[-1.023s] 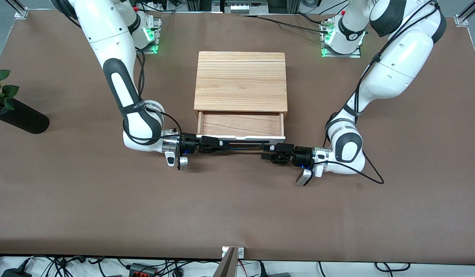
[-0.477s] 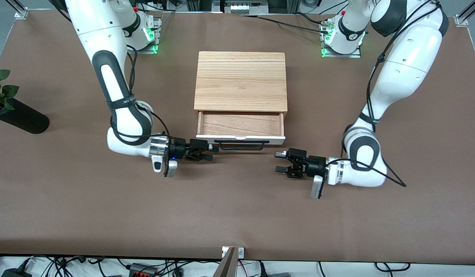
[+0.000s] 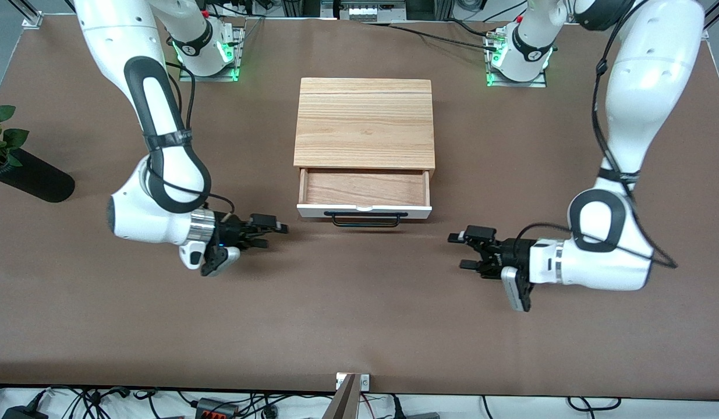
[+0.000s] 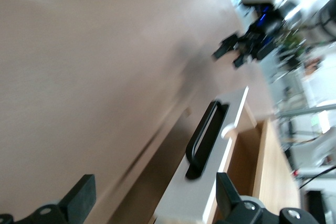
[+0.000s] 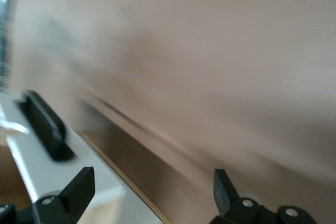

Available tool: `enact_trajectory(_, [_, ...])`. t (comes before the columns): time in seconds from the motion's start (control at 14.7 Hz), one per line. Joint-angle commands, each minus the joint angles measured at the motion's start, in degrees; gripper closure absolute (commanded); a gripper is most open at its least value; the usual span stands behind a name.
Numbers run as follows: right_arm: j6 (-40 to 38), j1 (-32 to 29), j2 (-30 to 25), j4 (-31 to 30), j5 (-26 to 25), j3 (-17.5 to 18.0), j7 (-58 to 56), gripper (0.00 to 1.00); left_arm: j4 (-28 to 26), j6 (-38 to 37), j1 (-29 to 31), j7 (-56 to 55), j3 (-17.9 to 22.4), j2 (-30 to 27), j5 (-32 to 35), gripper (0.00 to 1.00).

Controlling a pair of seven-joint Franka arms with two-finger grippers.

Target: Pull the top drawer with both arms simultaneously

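The top drawer (image 3: 364,187) stands pulled out of the wooden cabinet (image 3: 365,125), showing its wood-grain floor, white front panel (image 3: 312,210) and black bar handle (image 3: 368,220). My right gripper (image 3: 273,235) is open and empty, over the table beside the drawer front, toward the right arm's end. My left gripper (image 3: 459,251) is open and empty, well above the table toward the left arm's end. Neither touches the handle. The left wrist view shows the handle (image 4: 205,137) ahead of the left gripper (image 4: 152,198). The right wrist view shows one end of the handle (image 5: 44,124) ahead of the right gripper (image 5: 151,184).
A black vase with a red rose (image 3: 27,174) lies at the right arm's end of the table. The brown table (image 3: 359,326) stretches from the drawer toward the front camera. The right gripper also shows far off in the left wrist view (image 4: 244,43).
Both grippers have left the ends of the handle and drawn away sideways, each toward its own arm's end of the table. The drawer has stayed pulled out.
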Motion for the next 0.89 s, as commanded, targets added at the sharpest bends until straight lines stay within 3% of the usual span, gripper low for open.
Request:
enact_trajectory(0.0, [-6.15, 0.65, -3.96, -0.89, -12.63, -4.29, 3.62, 0.00, -1.80, -3.49, 1.21, -2.69, 0.69, -4.70, 4.97, 0.00])
enact_trajectory(0.27, [-15.64, 1.00, -8.26, -0.28, -28.63, -13.87, 3.63, 0.00, -1.97, -9.29, 2.10, -9.88, 0.69, -11.19, 16.02, 0.00])
enact_trajectory(0.41, [-22.05, 1.00, -11.69, 0.68, -36.45, -15.74, 4.50, 0.00, -2.24, -10.35, 1.83, -15.77, 0.34, -14.54, 21.39, 0.00])
enact_trajectory(0.55, [-32.22, 0.22, -13.63, 6.89, -44.28, -16.35, 6.43, 0.00, -2.15, -10.53, 1.83, -16.94, 0.43, -17.17, 26.57, 0.00])
enact_trajectory(0.68, [-43.21, 0.21, -13.82, 14.62, -46.16, -19.41, 6.79, 0.00, -1.80, -13.24, 2.09, -18.77, 0.69, -20.08, 31.24, 0.00])
enact_trajectory(0.82, [-50.53, 0.56, -13.82, 20.26, -46.95, -21.54, 6.79, 0.00, -1.63, -15.01, 2.62, -28.22, 1.74, -23.23, 34.49, 0.00])
